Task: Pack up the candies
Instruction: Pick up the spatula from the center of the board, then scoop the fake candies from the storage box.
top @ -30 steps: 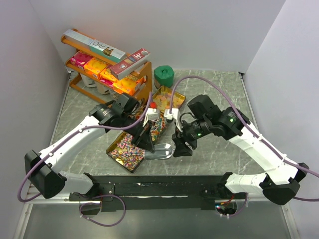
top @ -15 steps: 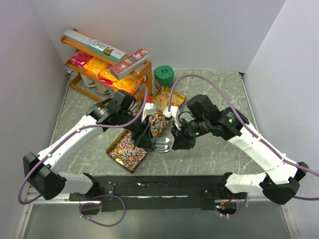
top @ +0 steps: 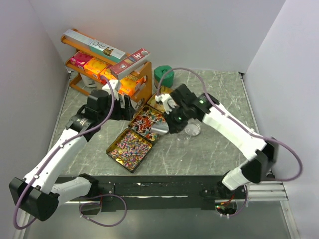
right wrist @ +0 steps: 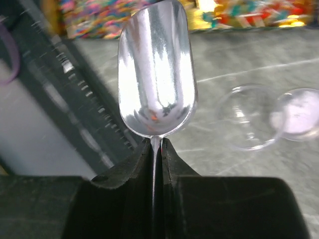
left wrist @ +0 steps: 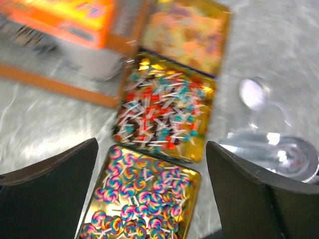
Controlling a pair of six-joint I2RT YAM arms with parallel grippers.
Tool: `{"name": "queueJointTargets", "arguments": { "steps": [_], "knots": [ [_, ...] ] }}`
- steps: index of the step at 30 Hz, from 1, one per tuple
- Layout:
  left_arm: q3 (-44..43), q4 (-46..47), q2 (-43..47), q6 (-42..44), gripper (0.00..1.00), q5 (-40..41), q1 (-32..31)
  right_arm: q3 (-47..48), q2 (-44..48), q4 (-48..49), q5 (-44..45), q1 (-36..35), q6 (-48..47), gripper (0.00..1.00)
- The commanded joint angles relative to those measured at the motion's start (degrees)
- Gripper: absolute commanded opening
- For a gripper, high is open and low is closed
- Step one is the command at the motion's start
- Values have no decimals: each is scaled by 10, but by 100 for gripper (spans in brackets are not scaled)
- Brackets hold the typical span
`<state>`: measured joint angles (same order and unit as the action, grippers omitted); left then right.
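Clamps right tool (right wrist: 157,149) on thin handle of shiny metal scoop (right wrist: 157,74), bowl axis aimed 12 o'clock at red-blue-yellow candies (right wrist: 259,12) in gold tin (left wrist: 208,90); holds left tool (left wrist: 151,149) spread apart above them, moving away after letting go of the scoop.

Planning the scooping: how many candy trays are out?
3, in a row: pink-swirl tray nearest, red-blue tray in the middle, orange-yellow tray farthest.

table (top: 199,159) | 3 gold tins (top: 118,141) (candies (top: 129,148) inside) | orange rack (top: 147,79) | clear cup (top: 192,130)
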<state>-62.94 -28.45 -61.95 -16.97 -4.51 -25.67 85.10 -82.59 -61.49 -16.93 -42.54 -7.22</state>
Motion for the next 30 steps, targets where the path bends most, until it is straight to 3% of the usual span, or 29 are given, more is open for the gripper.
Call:
{"name": "queueJointTargets", "arguments": {
  "steps": [1,9,17,26,30],
  "knots": [
    [26,28,-4,-80,96,143,2,82,-80,27,78,12,9,0],
    [105,73,10,-111,94,208,4,143,-199,37,221,18,-22,0],
    [140,144,-20,-140,90,192,7,51,-173,124,324,16,-125,0],
    [111,143,-106,-165,68,137,44,10,-174,202,343,-6,-206,0],
    [106,148,-128,-168,62,110,62,-5,-177,224,384,-17,-249,0]
  ]
}}
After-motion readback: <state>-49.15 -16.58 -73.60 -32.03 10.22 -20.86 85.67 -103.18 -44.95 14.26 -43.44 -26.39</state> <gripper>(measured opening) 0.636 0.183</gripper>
